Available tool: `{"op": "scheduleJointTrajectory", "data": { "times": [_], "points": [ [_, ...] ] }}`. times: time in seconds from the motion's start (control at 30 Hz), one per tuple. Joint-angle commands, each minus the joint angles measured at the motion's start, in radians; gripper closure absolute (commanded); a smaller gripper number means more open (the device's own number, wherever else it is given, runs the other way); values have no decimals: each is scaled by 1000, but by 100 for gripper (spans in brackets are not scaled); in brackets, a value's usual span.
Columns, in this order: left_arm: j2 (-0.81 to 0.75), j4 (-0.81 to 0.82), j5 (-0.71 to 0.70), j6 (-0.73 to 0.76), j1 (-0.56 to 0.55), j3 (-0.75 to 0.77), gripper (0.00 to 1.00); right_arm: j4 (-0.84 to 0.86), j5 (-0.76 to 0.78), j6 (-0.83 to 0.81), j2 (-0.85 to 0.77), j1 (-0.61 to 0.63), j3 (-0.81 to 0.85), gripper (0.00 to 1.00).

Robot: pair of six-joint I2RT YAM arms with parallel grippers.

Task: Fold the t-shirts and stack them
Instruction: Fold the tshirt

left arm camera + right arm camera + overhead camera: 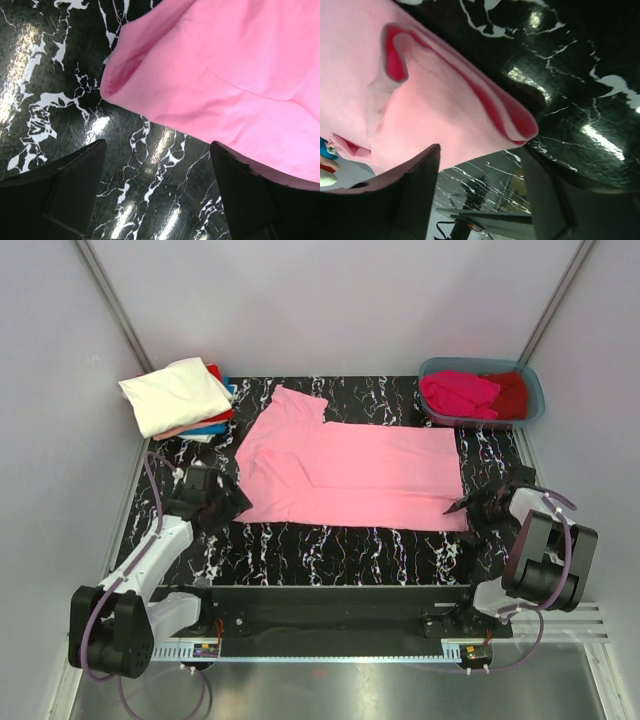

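No text, label, brand, number or sign can be read in any of the three views.
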Motion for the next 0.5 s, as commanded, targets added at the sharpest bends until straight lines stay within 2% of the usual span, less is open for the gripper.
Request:
{"op": "scheduleJointTrajectory", "data": {
  "times": [0.0,0.1,0.2,0.23,0.4,0.47],
  "points": [
    [16,138,18,-29,34,-54,10,36,11,-30,-10,-24,-1,31],
    [44,183,18,-40,54,-78,11,37,42,-38,-10,-33,0,44],
    [70,232,18,-56,60,-108,15,46,50,-46,6,-41,10,63],
    [77,241,18,-59,62,-115,16,48,48,-47,12,-42,11,74],
    [136,246,-2,-76,63,-106,21,60,53,-52,35,-45,11,90],
    [154,253,-17,-84,63,-100,27,66,53,-55,41,-45,10,96]
  ]
}}
